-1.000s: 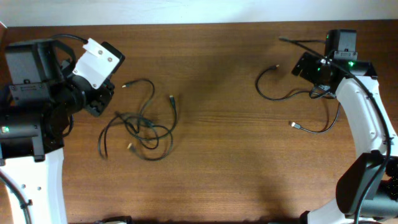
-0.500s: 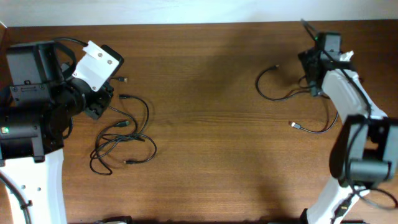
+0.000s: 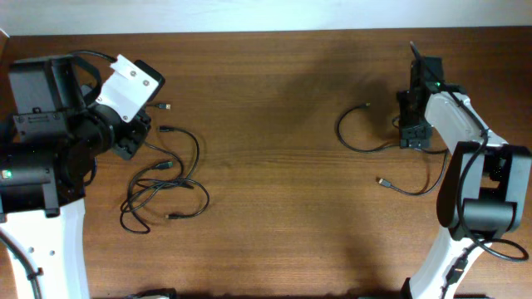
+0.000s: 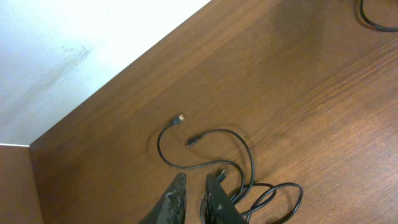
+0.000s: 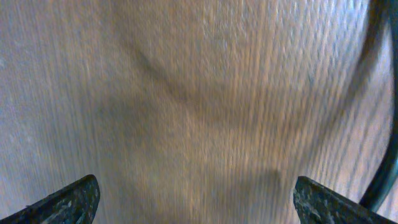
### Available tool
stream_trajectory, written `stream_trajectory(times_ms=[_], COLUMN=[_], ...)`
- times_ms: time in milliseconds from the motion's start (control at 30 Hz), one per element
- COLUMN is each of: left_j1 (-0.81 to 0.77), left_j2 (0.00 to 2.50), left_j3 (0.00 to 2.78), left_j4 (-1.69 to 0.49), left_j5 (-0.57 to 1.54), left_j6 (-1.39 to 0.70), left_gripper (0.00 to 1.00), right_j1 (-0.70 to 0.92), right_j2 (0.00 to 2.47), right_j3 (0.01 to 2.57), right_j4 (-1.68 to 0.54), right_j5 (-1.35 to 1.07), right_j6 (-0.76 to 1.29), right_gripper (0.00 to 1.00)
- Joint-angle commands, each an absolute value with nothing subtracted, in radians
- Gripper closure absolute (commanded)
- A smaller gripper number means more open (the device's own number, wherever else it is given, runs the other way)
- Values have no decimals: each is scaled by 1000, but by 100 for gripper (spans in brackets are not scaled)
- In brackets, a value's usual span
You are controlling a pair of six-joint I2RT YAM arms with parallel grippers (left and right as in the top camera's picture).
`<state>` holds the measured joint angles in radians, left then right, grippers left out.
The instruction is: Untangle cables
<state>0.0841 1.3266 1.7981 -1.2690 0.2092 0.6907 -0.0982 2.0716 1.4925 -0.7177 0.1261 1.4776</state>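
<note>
Overhead, the left gripper (image 3: 137, 139) sits at the 9 o'clock side of the table (image 3: 266, 183) with its jaws pressed almost together. No strand runs up to the tips. The bundle (image 3: 166, 184) lies at the gripper's 5 o'clock, loosely looped with several crossings. The right gripper (image 3: 413, 133) is at the table's 3 o'clock side, spread wide and low over the wood. The loose cable (image 3: 366, 149) lies outside its jaws and trails toward 9 and 6 o'clock. Hazards: a hard pull by the left gripper may cinch the crossings into a knot. A thin strand may slip from the tips. The right jaws may close on bare wood, since the cable is not between them.
</note>
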Motion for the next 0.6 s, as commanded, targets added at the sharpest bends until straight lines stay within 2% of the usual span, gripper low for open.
stream_trajectory(times_ms=[0,100,167,267,300,333,367,500,567], left_j1=[81,81,81,81,81,81,81,81,81], left_j2=[1310,1310,1312,1316,1316,1316,1316,1316,1316], left_j3=[1807,1802,1798,1798,1798,1798,1798,1798,1798], left_j4=[-1270,-1271,-1271,-1271,-1271,-1271,-1271,-1271,-1270], left_j5=[209,209,208,209,208,209,208,208,208], left_j6=[681,681,681,681,681,681,681,682,682], left_gripper=[89,89,89,89,89,89,88,88,87], right_j1=[-96,-96,-97,-99,-101,-102,-105,-120,-126], right_j2=[1985,1922,1880,1863,1864,1864,1864,1866,1874], right_j3=[1582,1646,1668,1668,1668,1668,1668,1668,1667], right_j4=[-796,-884,-886,-884,-883,-884,-896,-1074,-1118], right_j5=[90,100,101,57,49,48,33,38,38], right_j6=[1514,1479,1331,1248,1228,1211,1222,1489,1539], right_gripper=[1,1,1,1,12,38,43,47,47])
